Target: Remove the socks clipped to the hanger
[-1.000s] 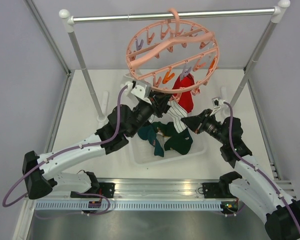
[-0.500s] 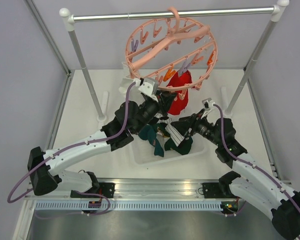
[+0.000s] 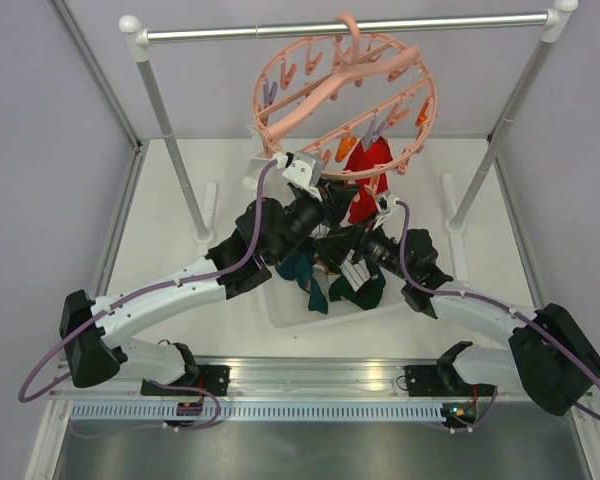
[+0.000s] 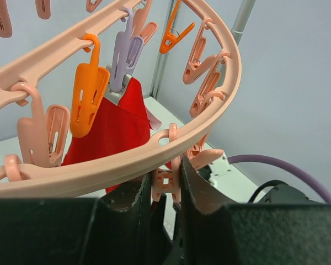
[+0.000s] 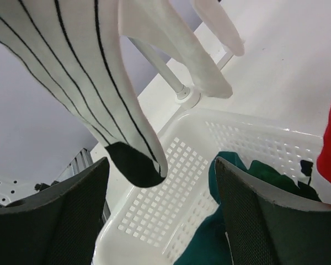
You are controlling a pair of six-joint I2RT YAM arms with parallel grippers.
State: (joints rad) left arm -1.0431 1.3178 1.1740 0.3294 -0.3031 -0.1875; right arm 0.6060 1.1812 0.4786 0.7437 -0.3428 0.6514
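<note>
Striped sock point(image 5: 71, 66) looks light, limp and stretchy; pinch its dark toe. Right pincer point(image 5: 160, 165) stands released near it; left pincer point(image 4: 166, 175) clenches a pink clip point(image 4: 161, 183) on the hanger point(image 4: 99, 171).

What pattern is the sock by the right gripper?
The sock is white with thin black stripes and a black tip; clearest in the right wrist view.

No legible text, number, brand or sign appears in any view. The visible surfaces of the hanger point(image 4: 99, 168), the striped sock point(image 5: 83, 72) and the perforated tray point(image 5: 171, 182) show no readable marking.
</note>
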